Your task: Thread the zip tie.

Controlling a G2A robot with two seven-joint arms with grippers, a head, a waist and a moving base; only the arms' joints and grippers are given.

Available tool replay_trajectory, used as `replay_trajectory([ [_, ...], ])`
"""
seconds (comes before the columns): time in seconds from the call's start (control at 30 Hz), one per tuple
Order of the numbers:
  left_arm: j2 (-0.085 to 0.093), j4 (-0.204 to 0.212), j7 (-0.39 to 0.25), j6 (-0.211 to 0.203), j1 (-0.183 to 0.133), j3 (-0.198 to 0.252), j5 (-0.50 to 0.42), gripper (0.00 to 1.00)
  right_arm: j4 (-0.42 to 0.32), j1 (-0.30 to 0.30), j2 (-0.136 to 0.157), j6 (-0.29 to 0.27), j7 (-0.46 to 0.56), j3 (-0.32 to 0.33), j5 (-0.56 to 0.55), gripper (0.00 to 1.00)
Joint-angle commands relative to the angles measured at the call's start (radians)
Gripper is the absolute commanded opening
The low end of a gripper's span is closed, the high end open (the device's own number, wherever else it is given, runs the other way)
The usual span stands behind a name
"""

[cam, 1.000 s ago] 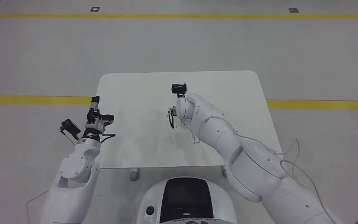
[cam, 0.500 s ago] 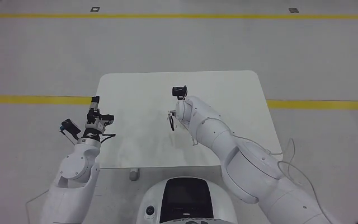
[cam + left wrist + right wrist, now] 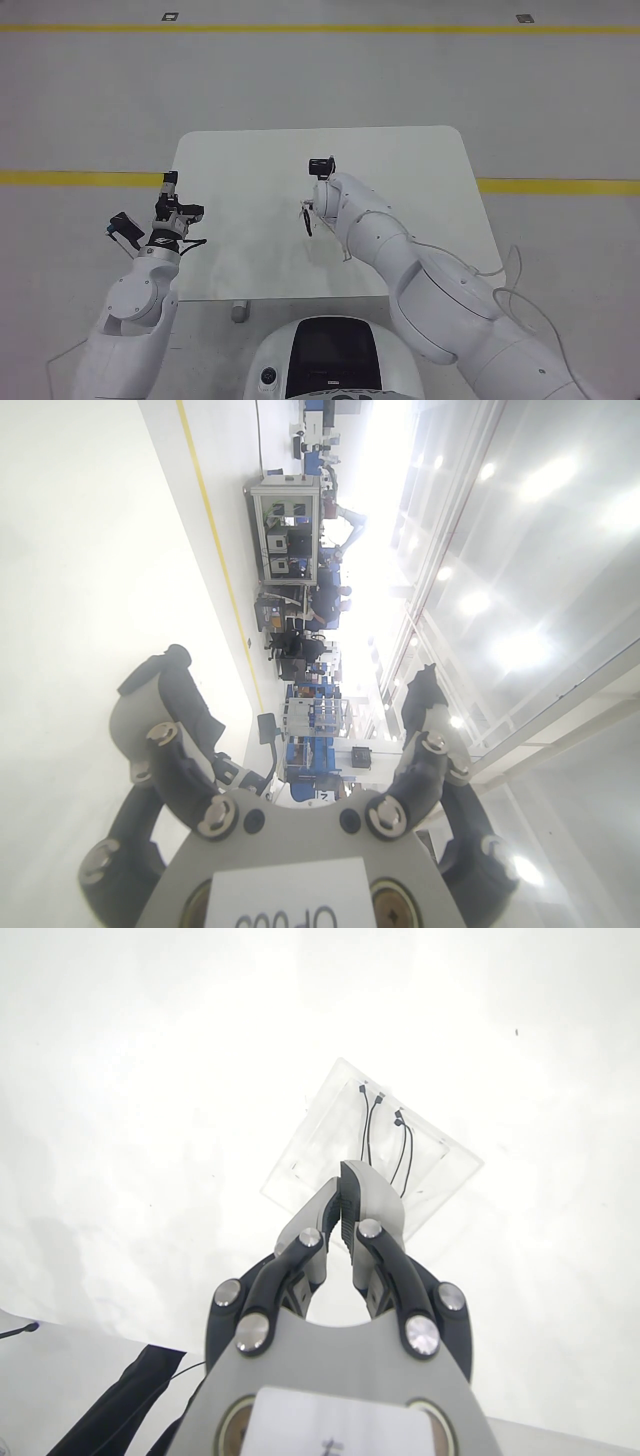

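Our right gripper [image 3: 341,1189] is pinched shut over the ties [image 3: 367,1138] in the tray [image 3: 440,1173]. Our left gripper [image 3: 300,662] is open. We think we're picking one tie; next, lift gently.

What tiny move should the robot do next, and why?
Probably lift the right gripper slightly. Its fingers are shut over the clear tray, and four zip ties run behind the fingertips, so one may be pinched; lifting would show. The left gripper is open and empty.
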Motion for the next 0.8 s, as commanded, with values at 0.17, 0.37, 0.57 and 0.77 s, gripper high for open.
replay_trajectory([
  [0.17, 0.0, 0.0, 0.0, 0.0, 0.0, 0.0, 0.0, 1.0, 0.009, 0.005, -0.009, 0.0, 0.022, 0.007, -0.015, 0.0],
  [0.37, 0.0, 0.0, 0.0, 0.0, 0.0, 0.0, 0.0, 1.0, 0.009, 0.002, -0.012, 0.0, 0.04, 0.01, -0.031, 0.0],
  [0.57, 0.0, 0.0, 0.0, 0.0, 0.0, 0.0, 0.0, 1.0, 0.009, 0.001, -0.011, 0.0, 0.059, 0.014, -0.046, 0.0],
  [0.77, 0.0, 0.0, 0.0, 0.0, 0.0, 0.0, 0.0, 1.0, 0.002, -0.001, -0.009, 0.0, 0.09, 0.015, -0.067, 0.0],
])
